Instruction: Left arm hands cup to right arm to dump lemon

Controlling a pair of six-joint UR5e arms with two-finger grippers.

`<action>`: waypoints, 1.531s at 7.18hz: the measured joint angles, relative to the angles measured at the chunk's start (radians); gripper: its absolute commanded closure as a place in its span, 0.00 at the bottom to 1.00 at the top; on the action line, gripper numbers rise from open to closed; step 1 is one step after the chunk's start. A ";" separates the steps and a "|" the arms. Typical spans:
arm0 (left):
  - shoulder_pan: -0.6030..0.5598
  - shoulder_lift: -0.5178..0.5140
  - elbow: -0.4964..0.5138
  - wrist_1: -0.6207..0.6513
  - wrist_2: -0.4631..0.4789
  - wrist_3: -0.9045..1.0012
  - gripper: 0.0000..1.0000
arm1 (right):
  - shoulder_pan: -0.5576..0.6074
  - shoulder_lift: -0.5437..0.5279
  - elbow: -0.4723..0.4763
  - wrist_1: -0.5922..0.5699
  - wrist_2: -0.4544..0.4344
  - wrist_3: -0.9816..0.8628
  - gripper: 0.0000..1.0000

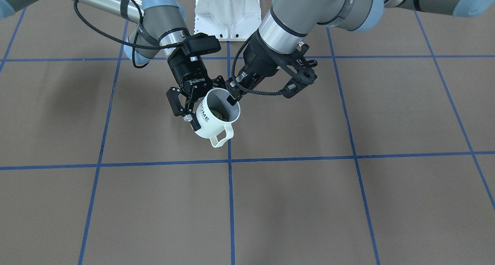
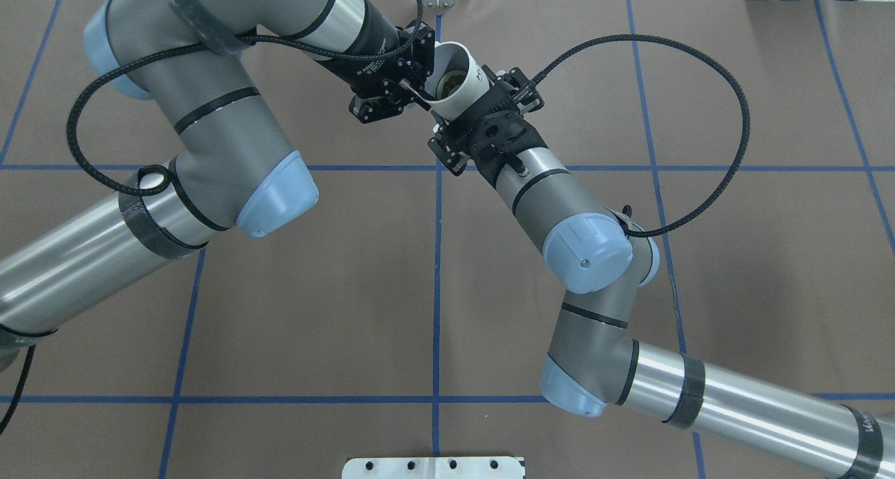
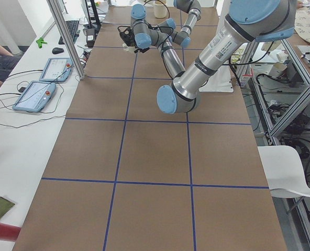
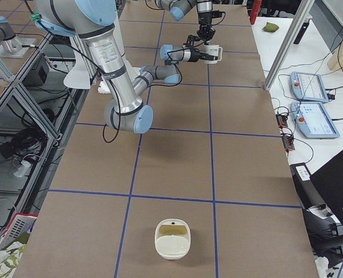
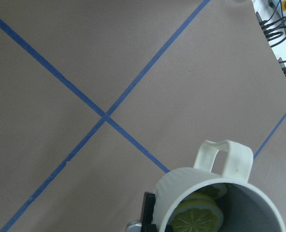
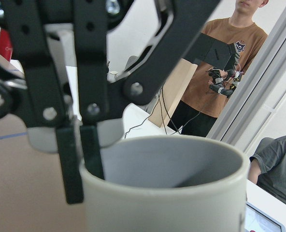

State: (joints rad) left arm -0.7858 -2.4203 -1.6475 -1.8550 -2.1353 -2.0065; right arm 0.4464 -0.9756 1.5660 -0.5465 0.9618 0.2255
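Note:
The white cup (image 1: 212,130) marked "HOME" hangs tilted above the table's middle, between both arms. Lemon (image 1: 218,113) slices lie inside it, clearest in the left wrist view (image 5: 196,217). My left gripper (image 1: 232,99) is shut on the cup's rim; the right wrist view shows its holed fingers (image 6: 92,150) pinching the wall. My right gripper (image 1: 208,107), lettered ROBOTIQ, straddles the cup's body. One of its pads lies against the lettered side and the other is hidden behind the cup. From overhead the cup (image 2: 465,91) sits between the left gripper (image 2: 423,94) and the right gripper (image 2: 472,103).
The brown table carries blue tape lines. A white dish (image 4: 172,238) stands near the table's end on the right arm's side. The robot's white base plate (image 1: 227,13) is behind the arms. Tablets (image 3: 37,94) and a person (image 6: 220,72) are beyond the far edge.

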 measured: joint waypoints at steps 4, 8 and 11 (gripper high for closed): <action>0.002 0.005 -0.007 -0.001 0.000 0.048 0.00 | -0.002 -0.006 -0.001 -0.004 -0.002 0.001 0.61; -0.066 0.027 -0.031 0.010 -0.068 0.186 0.00 | -0.002 -0.023 0.017 0.008 -0.002 0.008 0.63; -0.244 0.146 -0.034 0.050 -0.215 0.473 0.00 | 0.014 -0.103 0.111 0.009 -0.004 0.124 0.85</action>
State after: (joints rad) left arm -1.0300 -2.2738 -1.6817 -1.8047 -2.3505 -1.5331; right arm 0.4605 -1.0788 1.6765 -0.5373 0.9579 0.3498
